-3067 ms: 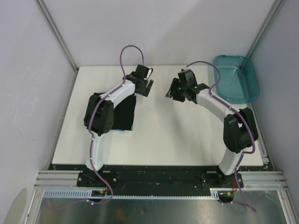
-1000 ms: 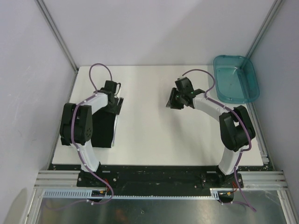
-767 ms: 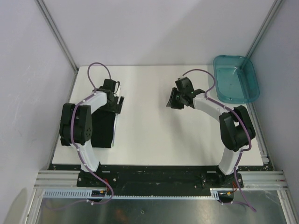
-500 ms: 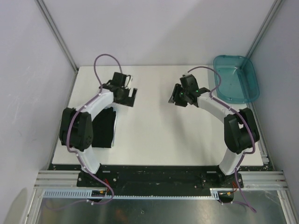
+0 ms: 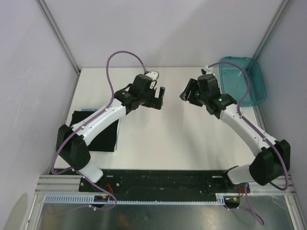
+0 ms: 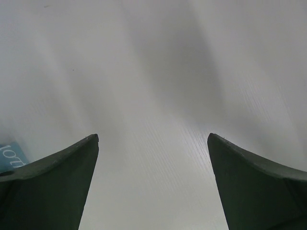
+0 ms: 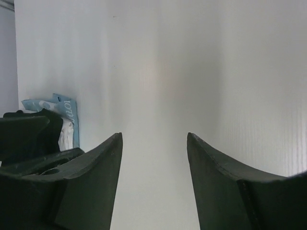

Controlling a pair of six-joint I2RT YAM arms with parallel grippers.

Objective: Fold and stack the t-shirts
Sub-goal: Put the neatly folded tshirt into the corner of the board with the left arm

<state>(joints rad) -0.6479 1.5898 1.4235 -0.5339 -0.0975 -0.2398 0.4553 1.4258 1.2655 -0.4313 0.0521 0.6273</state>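
The black t-shirt (image 5: 98,134) lies folded at the table's left side, partly under my left arm. A light blue sliver of the white printed t-shirt (image 5: 86,109) peeks from beneath its far edge; that blue-and-white cloth (image 7: 64,117) also shows far off in the right wrist view, and a corner of it (image 6: 10,155) in the left wrist view. My left gripper (image 5: 159,99) hovers open over bare table near the middle back, with nothing between its fingers (image 6: 62,177). My right gripper (image 5: 186,95) faces it from the right, open and empty above the table (image 7: 154,134).
A teal translucent bin (image 5: 243,80) stands at the back right corner, close behind my right wrist. The white table (image 5: 158,143) is walled on the left, back and right. A dark shape (image 7: 24,139) fills the left edge of the right wrist view.
My left gripper has risen from beside the black t-shirt, opened a little wider and swung right toward the middle back. The right gripper has lifted, moved right and opened wider.
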